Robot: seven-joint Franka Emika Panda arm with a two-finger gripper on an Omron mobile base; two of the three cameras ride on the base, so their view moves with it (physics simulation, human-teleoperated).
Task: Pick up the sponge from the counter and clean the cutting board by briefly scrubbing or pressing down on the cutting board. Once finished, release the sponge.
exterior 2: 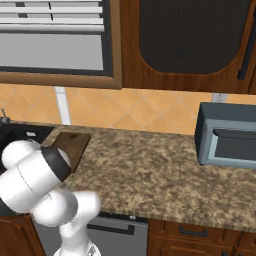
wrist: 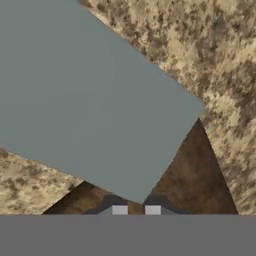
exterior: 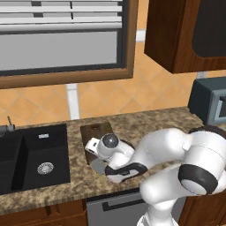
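Note:
The grey sponge (wrist: 85, 100) looms large in the hand view, lying slantwise across a corner of the dark brown cutting board (wrist: 195, 175) and the granite counter (wrist: 200, 45). My gripper (wrist: 136, 210) has its two tips close together at the sponge's lowest corner, which reaches down between them. From the left base, the arm bends low over the cutting board (exterior: 95, 130). The hand covers the board's front part. The sponge (exterior: 98, 167) pokes out below the hand at the board's front edge. From the right base, the arm hides most of the cutting board (exterior 2: 70, 142).
The black sink basin (exterior: 35, 159) lies just left of the board, with a faucet (exterior: 8, 126) behind it. A grey microwave (exterior 2: 227, 137) stands at the right end of the counter (exterior 2: 150, 170). Wall cabinets hang above it.

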